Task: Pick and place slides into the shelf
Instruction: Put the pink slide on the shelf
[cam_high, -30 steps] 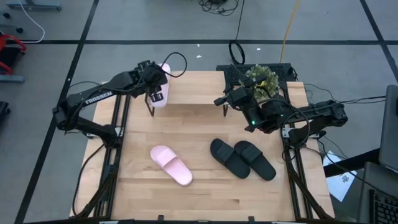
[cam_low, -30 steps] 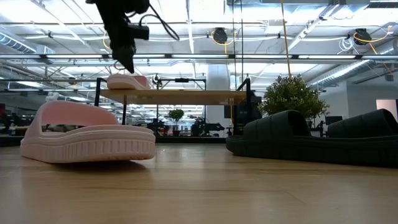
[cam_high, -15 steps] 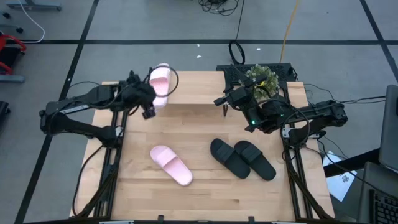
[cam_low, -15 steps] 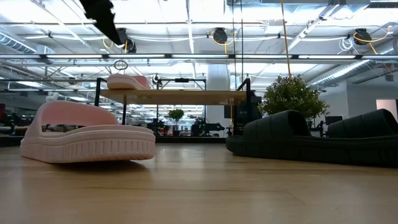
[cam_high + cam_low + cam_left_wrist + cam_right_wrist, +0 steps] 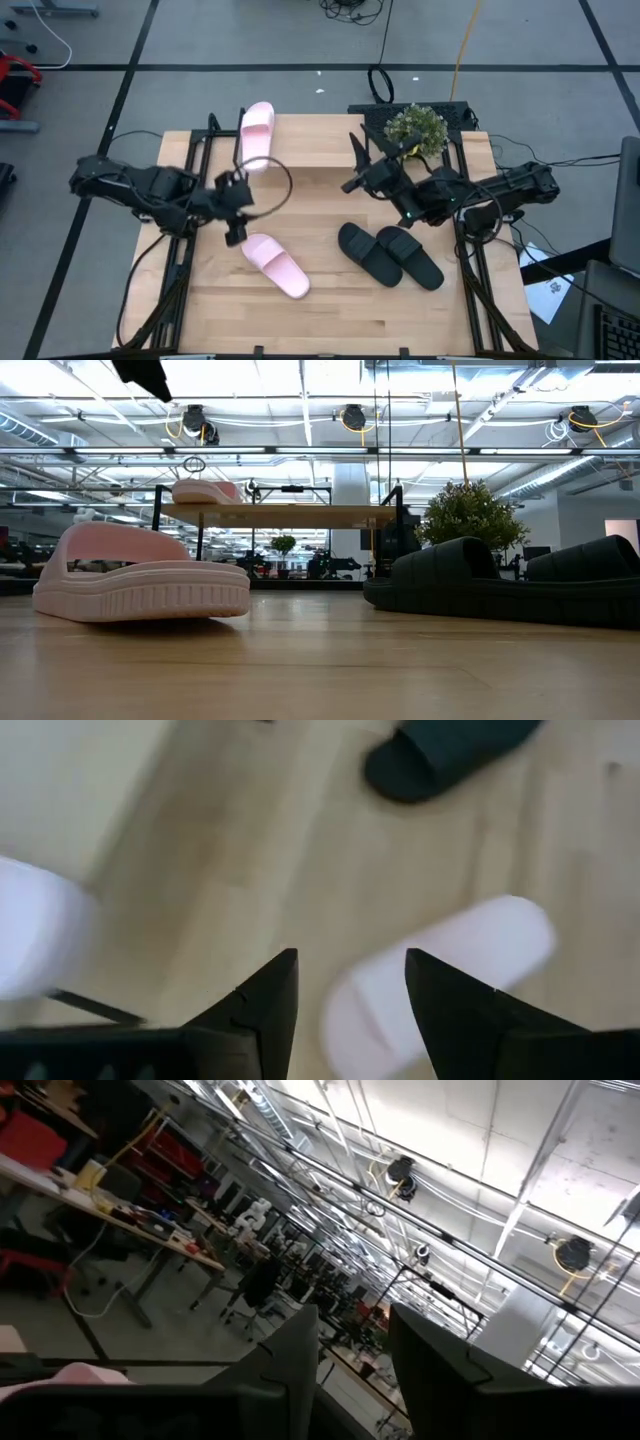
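Observation:
One pale pink slide (image 5: 257, 128) lies sole down on the left end of the shelf (image 5: 320, 142), a light board on thin black legs at the table's far side. In the low view the shelf (image 5: 300, 515) carries that slide (image 5: 205, 491). The other pink slide (image 5: 275, 265) and the two black slides (image 5: 365, 252) (image 5: 412, 257) rest on their soles on the table. My left gripper (image 5: 238, 230) hovers open just left of the pink slide (image 5: 440, 985) on the table, touching nothing. My right gripper (image 5: 350, 163) is open near the shelf's right part, beyond the black pair.
A small green potted plant (image 5: 415, 127) stands at the shelf's far right corner. Cables (image 5: 270, 185) loop around the left arm. Bare tabletop (image 5: 330, 310) stretches along the near edge. The right wrist view looks out into the room (image 5: 200, 1230) beyond the table.
My left gripper has drawn back from the pink slide on the shelf, swinging toward the near edge, and now hangs beside the pink slide on the table. The slide on the shelf has stayed put. My right gripper has shifted slightly and tipped upward.

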Controlling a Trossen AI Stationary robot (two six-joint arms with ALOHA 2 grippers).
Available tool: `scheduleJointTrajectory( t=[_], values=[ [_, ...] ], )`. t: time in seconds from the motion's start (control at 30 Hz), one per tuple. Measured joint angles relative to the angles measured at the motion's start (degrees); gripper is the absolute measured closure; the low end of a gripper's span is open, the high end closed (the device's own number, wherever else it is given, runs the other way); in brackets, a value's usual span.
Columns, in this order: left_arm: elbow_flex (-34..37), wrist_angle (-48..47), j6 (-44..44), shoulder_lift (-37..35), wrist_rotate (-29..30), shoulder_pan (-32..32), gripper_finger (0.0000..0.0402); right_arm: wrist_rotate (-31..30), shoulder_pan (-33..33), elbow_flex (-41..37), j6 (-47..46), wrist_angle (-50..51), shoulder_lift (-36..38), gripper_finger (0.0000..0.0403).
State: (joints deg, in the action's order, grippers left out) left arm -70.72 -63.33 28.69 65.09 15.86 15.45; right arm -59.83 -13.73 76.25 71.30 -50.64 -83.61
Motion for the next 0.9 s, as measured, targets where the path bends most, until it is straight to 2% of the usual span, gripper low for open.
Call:
scheduleJointTrajectory(
  t=[0.23, 0.43, 0.7, 0.9],
  values=[
    [0.0, 0.1, 18.2, 5.9, -2.1, 7.3, 0.0220, 0.0, -3.7, 0.0, 0.1, 0.1, 0.0, 0.0287],
    [0.0, 1.3, 29.9, 10.6, -2.4, 11.7, 0.0220, -0.1, -7.3, 0.0, 0.1, 0.8, 0.0, 0.0287],
    [-0.1, 11.0, 31.9, 17.4, -2.4, 15.1, 0.0220, -0.3, -11.2, 0.0, 1.1, 1.3, 0.1, 0.0287],
    [-0.1, 10.4, 34.1, 22.7, -1.4, 15.8, 0.0220, -0.4, -13.6, 0.0, 1.4, 1.6, 0.1, 0.0287]
  ],
)
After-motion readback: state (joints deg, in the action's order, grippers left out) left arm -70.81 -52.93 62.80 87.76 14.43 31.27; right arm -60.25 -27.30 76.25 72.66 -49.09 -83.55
